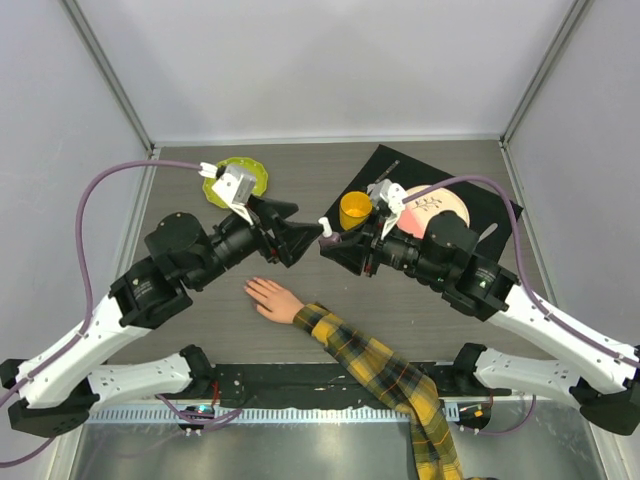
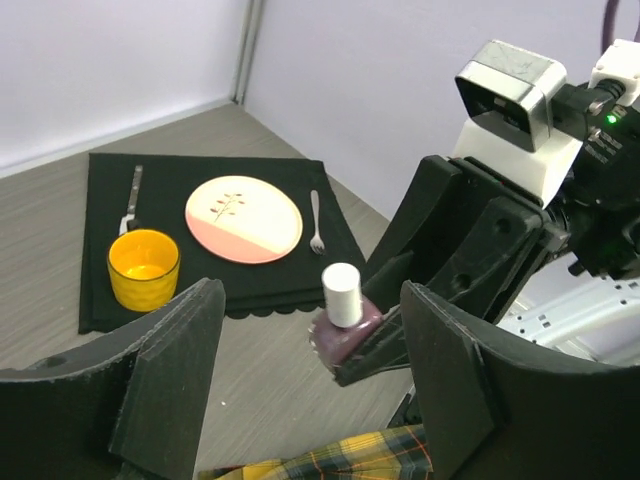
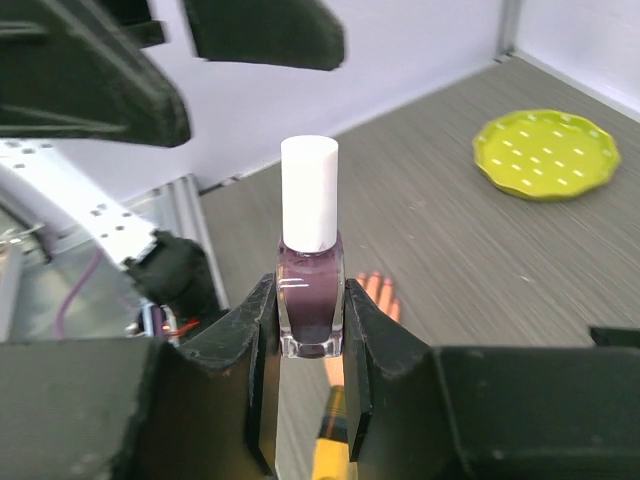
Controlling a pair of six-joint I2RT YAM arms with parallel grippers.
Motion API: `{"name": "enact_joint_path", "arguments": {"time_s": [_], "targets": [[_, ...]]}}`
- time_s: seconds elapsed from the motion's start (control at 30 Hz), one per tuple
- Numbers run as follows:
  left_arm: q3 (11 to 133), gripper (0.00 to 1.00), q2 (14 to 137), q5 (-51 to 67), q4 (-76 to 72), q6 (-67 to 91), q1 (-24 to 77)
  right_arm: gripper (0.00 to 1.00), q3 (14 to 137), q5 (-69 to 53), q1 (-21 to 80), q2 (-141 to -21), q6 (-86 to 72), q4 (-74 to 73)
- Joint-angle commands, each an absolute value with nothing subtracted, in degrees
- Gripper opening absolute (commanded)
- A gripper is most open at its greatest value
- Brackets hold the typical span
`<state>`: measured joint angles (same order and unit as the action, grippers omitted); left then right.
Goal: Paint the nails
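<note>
As I viewed the feeds, entries read: Nails (image 1: 250, 289): tiny, stiff, on mannequin hand (image 1: 272, 298), prob. light plastic and liable to slide. Not for gripping, brush contact only, I judged. Hand lay flat on counter (image 1: 300, 180), below and between both claws, touching neither. R claw (image 3: 310, 335) was clamped on polish bottle (image 3: 310, 290) by its base, cap (image 3: 308, 205) up. L claw (image 2: 315, 400) stood spread, facing cap, nothing held.

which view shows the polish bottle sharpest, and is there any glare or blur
Right wrist: the polish bottle is close and sharp, with only faint highlights on the glass. Left wrist: the bottle is clear but smaller, and the near fingers look slightly soft. Top external: the light is even, the shadows are soft, and the bottle is tiny.
</note>
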<state>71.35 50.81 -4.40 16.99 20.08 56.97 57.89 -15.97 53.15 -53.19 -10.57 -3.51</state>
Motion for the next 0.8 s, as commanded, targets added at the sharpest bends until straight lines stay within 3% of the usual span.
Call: {"name": "enact_joint_path", "arguments": {"time_s": [0.0, 0.3, 0.47, 0.5, 0.77], "targets": [[73.0, 0.73, 53.5, -7.4, 14.6, 20.4, 56.9, 0.01, 61.0, -7.7, 53.4, -54.2, -8.0, -3.2], [73.3, 0.66, 57.9, -6.8, 13.4, 19.7, 57.0, 0.01, 59.2, -6.1, 53.4, -54.0, -6.7, -1.6], [72.9, 0.49, 57.9, -6.9, 13.4, 20.0, 56.9, 0.01, 58.5, -5.4, 53.4, -52.8, -6.4, -1.1], [72.7, 0.42, 58.0, -6.5, 13.1, 20.2, 57.0, 0.01, 58.4, -5.6, 53.4, -52.6, -6.4, -0.6], [72.9, 0.28, 59.4, -0.3, 11.5, 21.3, 56.9, 0.01, 57.7, -9.8, 53.4, -50.4, -8.0, 2.2]]}}
